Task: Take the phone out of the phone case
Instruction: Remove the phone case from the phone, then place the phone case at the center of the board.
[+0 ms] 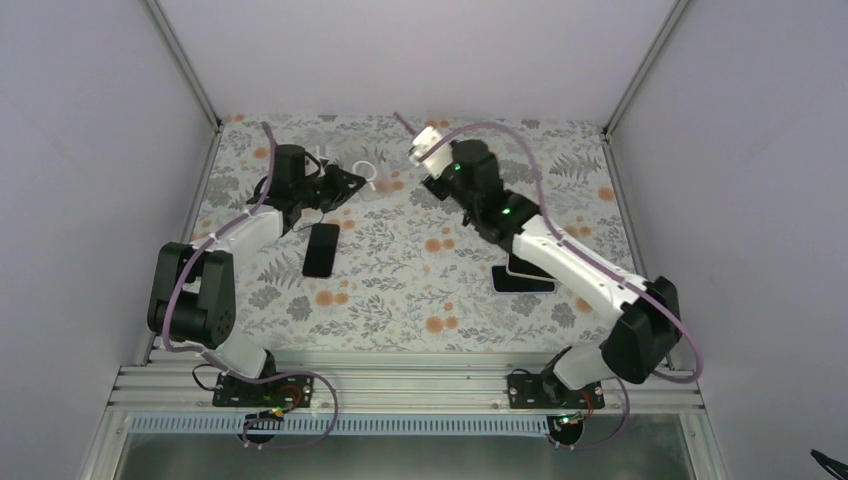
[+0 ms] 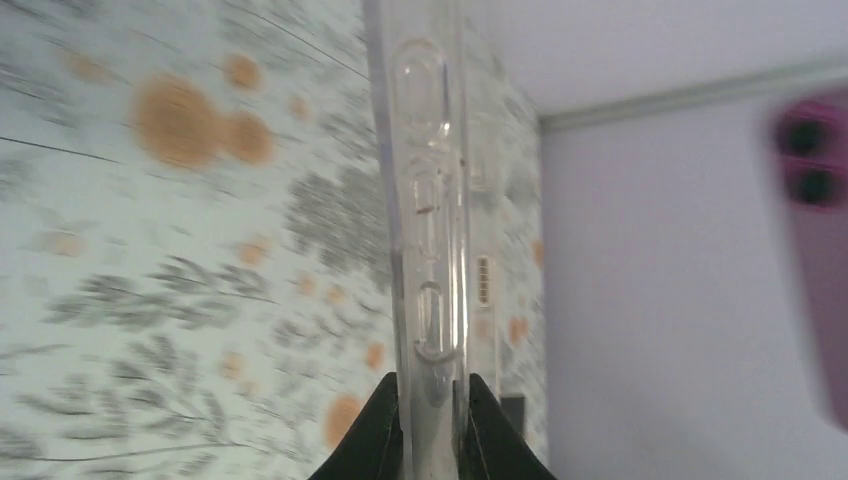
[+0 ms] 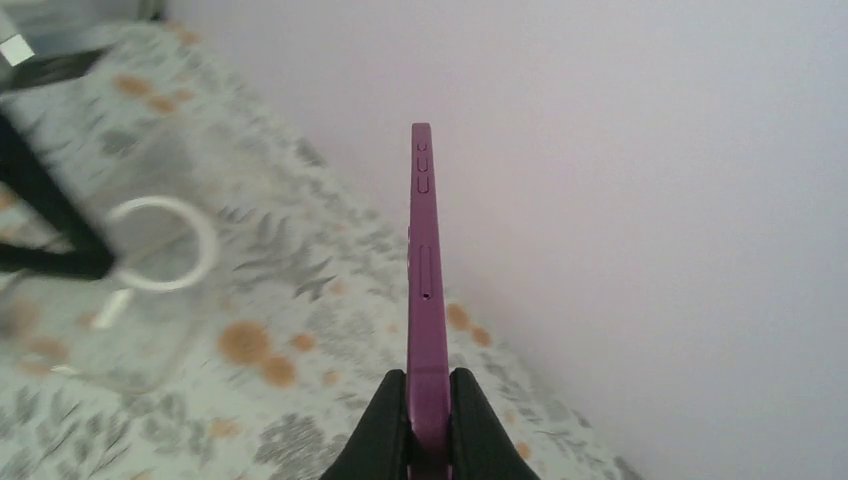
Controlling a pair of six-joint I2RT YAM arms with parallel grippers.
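My left gripper (image 2: pixel 432 385) is shut on the edge of an empty clear phone case (image 2: pixel 425 200) and holds it above the table. In the top view this gripper (image 1: pixel 350 182) and the case (image 1: pixel 372 178) are at the back, left of centre. My right gripper (image 3: pixel 428 378) is shut on the edge of a purple phone (image 3: pixel 424 250), which is held in the air, apart from the case. The case with its white ring (image 3: pixel 130 290) shows blurred to the phone's left. The phone appears blurred in the left wrist view (image 2: pixel 812 250). In the top view the right gripper (image 1: pixel 418 140) holds the phone (image 1: pixel 405 124) edge-on.
A black phone (image 1: pixel 321 249) lies flat on the floral table cover, left of centre. Another dark phone (image 1: pixel 522 278) lies partly under my right arm on the right. White walls close the back and both sides. A metal rail (image 1: pixel 400 385) runs along the near edge.
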